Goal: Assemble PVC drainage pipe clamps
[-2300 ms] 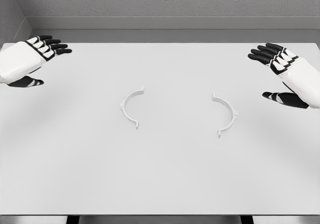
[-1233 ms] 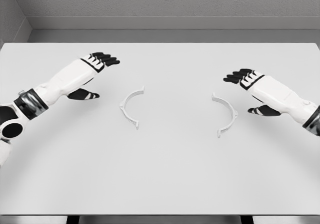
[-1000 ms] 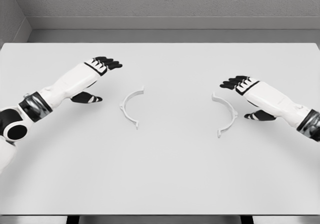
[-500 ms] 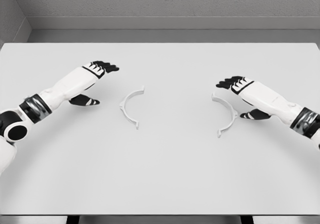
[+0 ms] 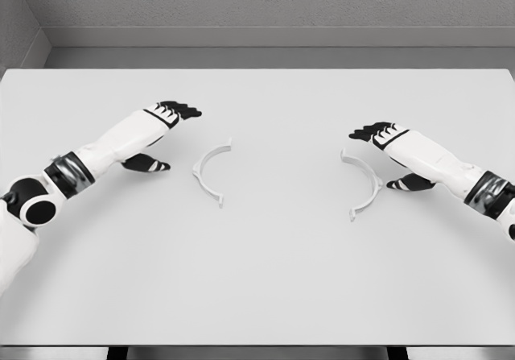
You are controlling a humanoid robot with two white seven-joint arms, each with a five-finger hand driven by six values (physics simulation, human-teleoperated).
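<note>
Clearly both clamp halves lie flat on the white counter [image 5: 265,295], well apart, their hollow sides facing each other: the left clamp half [image 5: 208,171] sits left of the middle, the right clamp half [image 5: 365,184] right of it. Each looks like a thin, stiff plastic arc with small tabs at its ends, so I judge them light, smooth and apt to skid across the counter if nudged. They also lie low, which makes them awkward to pick up from above; a pinch across the thin band near mid-arc, thumb on one side and fingertips on the other, seems the surest hold. The left robot hand [image 5: 161,130] hovers just left of its half, fingers stretched forward and loosely together, thumb dropped below, holding nothing. The right robot hand [image 5: 386,146] sits just beside the far end of its half, likewise spread and empty; whether it touches the arc I cannot tell
</note>
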